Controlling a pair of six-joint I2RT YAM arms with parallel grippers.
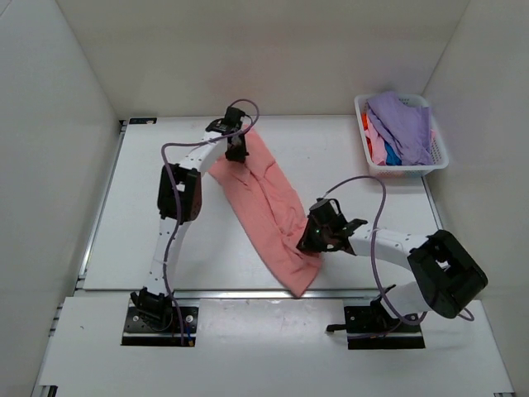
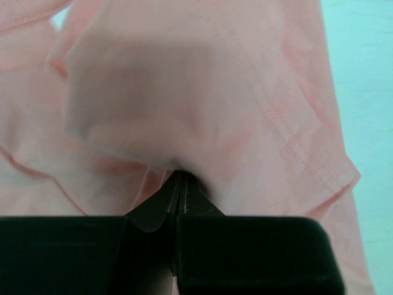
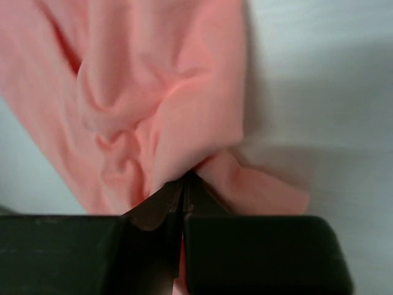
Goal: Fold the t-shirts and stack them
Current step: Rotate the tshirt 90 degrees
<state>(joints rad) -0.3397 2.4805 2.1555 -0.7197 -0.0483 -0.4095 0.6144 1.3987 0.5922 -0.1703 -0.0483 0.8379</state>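
Observation:
A salmon-pink t-shirt (image 1: 269, 203) lies in a long diagonal band across the table, from the far middle down to the near edge. My left gripper (image 1: 236, 151) is at its far end, shut on a pinch of the fabric (image 2: 184, 110), which bunches up right at the fingertips (image 2: 174, 187). My right gripper (image 1: 307, 240) is at the shirt's near end, shut on a fold of the same cloth (image 3: 178, 123); the fabric gathers into wrinkles at its closed tips (image 3: 178, 190). More t-shirts (image 1: 401, 124), lavender on top with pink, blue and orange-red edges, lie piled in the basket.
A white plastic basket (image 1: 438, 161) stands at the far right corner of the table. White walls close in the table on the left, back and right. The arm bases are bolted along the near edge.

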